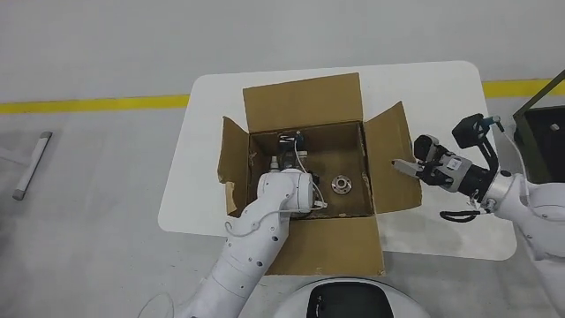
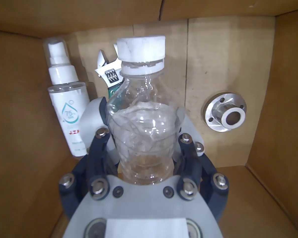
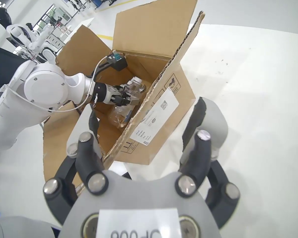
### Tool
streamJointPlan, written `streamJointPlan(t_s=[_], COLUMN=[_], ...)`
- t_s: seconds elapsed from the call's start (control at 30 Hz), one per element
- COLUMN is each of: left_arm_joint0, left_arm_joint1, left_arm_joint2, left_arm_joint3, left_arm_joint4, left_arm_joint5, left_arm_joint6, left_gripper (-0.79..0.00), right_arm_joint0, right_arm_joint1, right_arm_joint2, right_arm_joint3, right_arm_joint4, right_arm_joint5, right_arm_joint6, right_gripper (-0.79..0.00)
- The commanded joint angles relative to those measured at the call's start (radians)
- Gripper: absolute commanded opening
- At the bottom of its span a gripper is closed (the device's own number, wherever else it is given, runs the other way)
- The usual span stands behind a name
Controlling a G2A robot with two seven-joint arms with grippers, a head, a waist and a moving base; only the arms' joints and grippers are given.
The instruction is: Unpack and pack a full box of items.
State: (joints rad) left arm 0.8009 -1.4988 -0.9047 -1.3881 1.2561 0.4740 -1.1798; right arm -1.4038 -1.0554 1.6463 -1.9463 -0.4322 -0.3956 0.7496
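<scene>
– Left wrist view showed us the grey fingers (image 2: 92, 115) of our left gripper (image 2: 139, 113) pressed against both sides of the clear plastic bottle (image 2: 141, 95). They were clamped on its ribbed middle, with the base toward the palm and the white cap (image 2: 140, 46) pointing away.

– How did we think it would handle?

– It looked empty, so light. It was thin-walled, and we judged it would dent under a hard squeeze and slip at the smooth shoulder. The ribs seemed the best hold, and that was where we had it.

– And around it?

– It was inside the cardboard box (image 2: 27, 100). Just beside it lay a spray bottle (image 2: 68, 105) and an adjustable wrench (image 2: 109, 71), their heads toward the box's 12 o'clock wall on the top view. A metal flange (image 1: 341, 184) sat apart, at about 4 o'clock from the bottle. We reckoned the wrench, partly behind the bottle, and the box walls were the likeliest snags on a lift.

– The other arm?

– Our right gripper (image 1: 404, 167) hung outside the box at 3 o'clock, over the table (image 1: 441, 88), fingers spread and empty.
</scene>
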Motion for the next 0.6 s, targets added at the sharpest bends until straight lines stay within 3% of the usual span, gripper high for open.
streamJointPlan(t_s=[0.0, 0.13, 0.57], left_arm_joint0=[0.006, 0.023, 0.059], left_arm_joint1=[0.001, 0.004, 0.009], left_arm_joint2=[-0.009, -0.037, -0.092], left_arm_joint3=[-0.02, -0.068, -0.167], left_arm_joint4=[0.007, 0.002, 0.047], left_arm_joint5=[-0.006, -0.016, -0.037], left_arm_joint6=[-0.006, -0.017, -0.044], left_gripper=[-0.785, -0.785, -0.785], right_arm_joint0=[0.007, 0.014, -0.001], right_arm_joint1=[0.0, 0.002, 0.007], right_arm_joint2=[-0.012, -0.022, 0.022], right_arm_joint3=[0.009, 0.024, 0.047], right_arm_joint4=[0.006, 0.019, 0.097], right_arm_joint5=[0.006, 0.018, 0.049], right_arm_joint6=[0.0, 0.0, -0.057], right_gripper=[-0.557, -0.785, -0.785])
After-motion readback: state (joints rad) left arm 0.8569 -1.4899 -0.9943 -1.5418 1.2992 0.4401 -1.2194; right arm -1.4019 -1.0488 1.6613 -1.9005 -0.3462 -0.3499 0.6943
